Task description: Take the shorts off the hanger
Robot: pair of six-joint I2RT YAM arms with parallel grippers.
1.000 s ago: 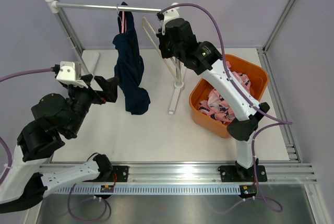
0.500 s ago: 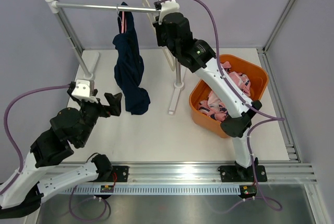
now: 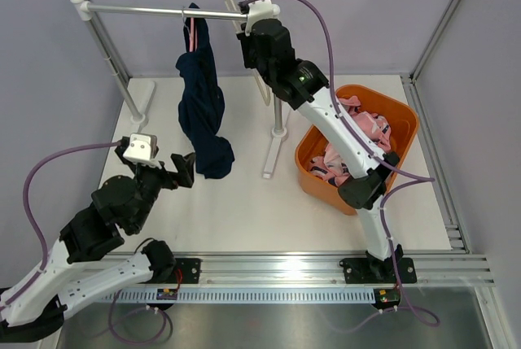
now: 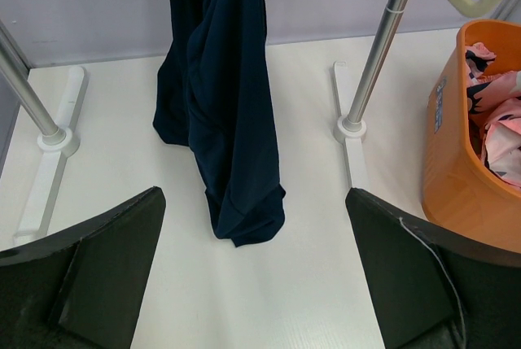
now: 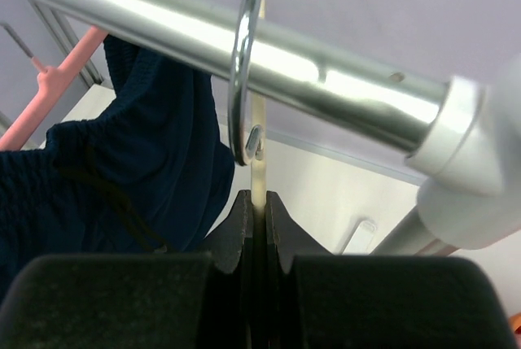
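Note:
The plain navy shorts hang on a pink hanger from the silver rail; they also show in the left wrist view and the right wrist view. The pink patterned shorts lie in the orange basket. My right gripper is shut on an empty cream hanger whose metal hook sits over the rail. My left gripper is open and empty, high over the table, in front of the navy shorts.
The rack stands on two white feet with an upright post. The basket is right of that post. Grey walls and frame posts close the back and sides.
My right gripper raised the cream hanger up to the rail, where its hook now sits. My left arm moved down, ending still high over the table, in front of the navy shorts.

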